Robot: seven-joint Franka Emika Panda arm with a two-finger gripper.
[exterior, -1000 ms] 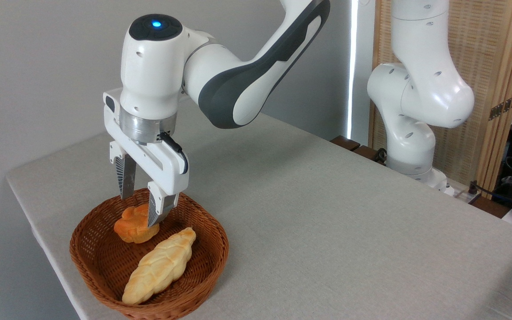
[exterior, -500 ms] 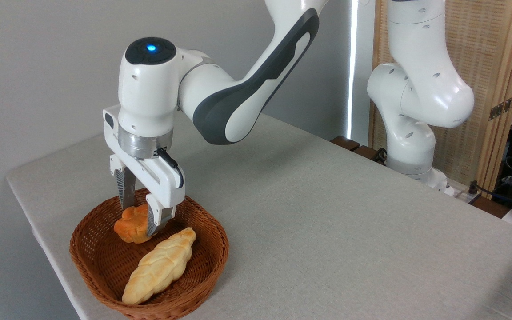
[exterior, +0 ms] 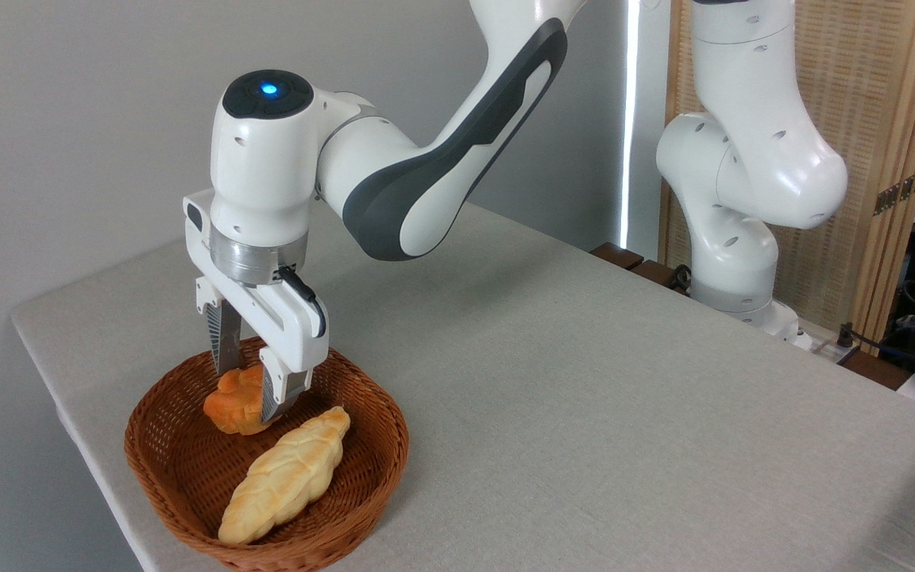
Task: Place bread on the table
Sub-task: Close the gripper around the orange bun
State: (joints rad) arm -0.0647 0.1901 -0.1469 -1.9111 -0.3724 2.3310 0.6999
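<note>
**Gripper lowered over bread in basket**

My arm reaches down near the table's [exterior: 584,381] left corner, wrist tilted. My gripper [exterior: 245,389] points down at a tilt, fingers spread to either side of the bread [exterior: 233,401], not yet clamped on it. The bread sits at the back of the wicker basket [exterior: 187,469]. A braided loaf [exterior: 287,475] lies just in front of it, toward the basket's front rim.

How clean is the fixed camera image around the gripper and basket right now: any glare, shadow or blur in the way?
Fixed camera: sharp, even light on the gripper, bread and basket, no blur; soft arm shadow on the table; a blown-out light strip behind stays clear of the work.
</note>
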